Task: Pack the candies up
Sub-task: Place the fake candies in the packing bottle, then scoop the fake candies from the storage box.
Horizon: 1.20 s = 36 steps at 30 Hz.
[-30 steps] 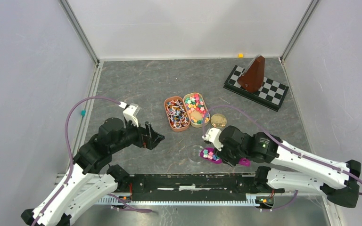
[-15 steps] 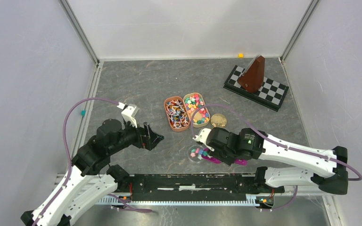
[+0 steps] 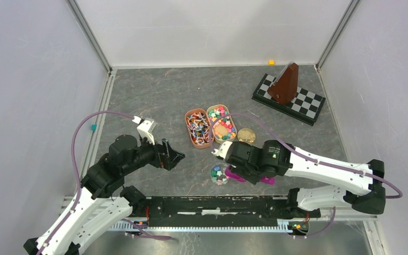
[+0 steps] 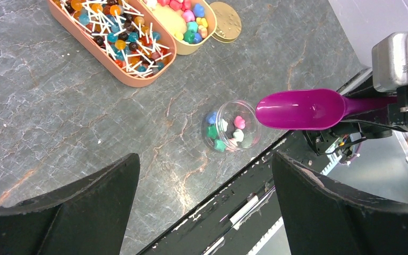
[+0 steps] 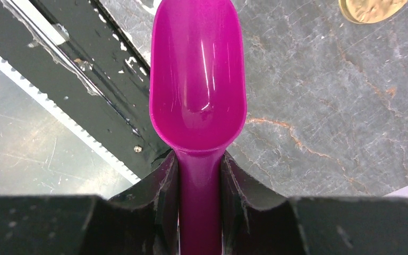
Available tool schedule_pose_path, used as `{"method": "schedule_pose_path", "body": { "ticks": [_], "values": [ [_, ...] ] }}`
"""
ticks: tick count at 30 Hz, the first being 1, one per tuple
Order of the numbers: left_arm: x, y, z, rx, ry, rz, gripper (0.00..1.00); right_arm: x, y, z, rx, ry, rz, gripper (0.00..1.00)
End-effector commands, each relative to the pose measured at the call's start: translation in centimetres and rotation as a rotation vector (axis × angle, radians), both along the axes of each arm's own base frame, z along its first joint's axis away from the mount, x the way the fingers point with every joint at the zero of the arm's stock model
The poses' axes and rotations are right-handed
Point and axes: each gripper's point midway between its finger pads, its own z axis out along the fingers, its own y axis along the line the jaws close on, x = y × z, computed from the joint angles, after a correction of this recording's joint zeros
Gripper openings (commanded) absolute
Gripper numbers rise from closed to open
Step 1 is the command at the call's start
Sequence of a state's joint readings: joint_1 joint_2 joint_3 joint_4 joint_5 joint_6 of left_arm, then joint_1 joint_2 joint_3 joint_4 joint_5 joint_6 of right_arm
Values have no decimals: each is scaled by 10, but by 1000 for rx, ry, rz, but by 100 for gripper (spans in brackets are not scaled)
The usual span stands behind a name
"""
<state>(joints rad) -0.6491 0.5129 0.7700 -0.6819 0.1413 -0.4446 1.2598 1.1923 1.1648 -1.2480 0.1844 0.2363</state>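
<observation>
The right pincer (image 5: 201,175) is clamped on the handle of the empty purple scoop (image 5: 197,69), beside the clear jar (image 4: 249,139); the left pincer (image 4: 204,159) hangs spread apart, holding nothing. A few candies (image 4: 238,122) lie in the jar, most in the tan tray (image 4: 171,20) behind: I'd dig there, carry level, tip squarely over the mouth.

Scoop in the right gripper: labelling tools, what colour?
Magenta; the scoop shows best in the right wrist view.

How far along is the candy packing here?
Done: a few bright star-like candies lie in the small clear round jar. In hand: the right gripper clamps its jaws on the empty magenta plastic scoop. Left: many candies sit in the tan oval tray, and the round gold lid lies apart from the jar.
</observation>
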Motion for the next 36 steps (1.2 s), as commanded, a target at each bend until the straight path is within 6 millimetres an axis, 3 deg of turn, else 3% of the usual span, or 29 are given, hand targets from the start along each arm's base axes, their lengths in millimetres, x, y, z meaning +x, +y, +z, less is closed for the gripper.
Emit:
{"method": "schedule_pose_path", "body": {
  "ticks": [1,10,18,23,36],
  "values": [
    [-1,-4,8,-26,-35,-31,100,16,14,27,60,-86,-50,0],
    [-4,-7,10,-39,-41,-51,100,69,23,48,17,-230,-146,0],
    [-6,-6,14,-54,-58,-53,100,123,25,43,-73,-273,-192,0],
    [-7,-4,17,-62,-70,-50,100,150,27,27,-118,-268,-204,0],
    [-8,-2,20,-73,-84,-40,100,192,37,-21,-173,-213,-205,0]
  ]
}}
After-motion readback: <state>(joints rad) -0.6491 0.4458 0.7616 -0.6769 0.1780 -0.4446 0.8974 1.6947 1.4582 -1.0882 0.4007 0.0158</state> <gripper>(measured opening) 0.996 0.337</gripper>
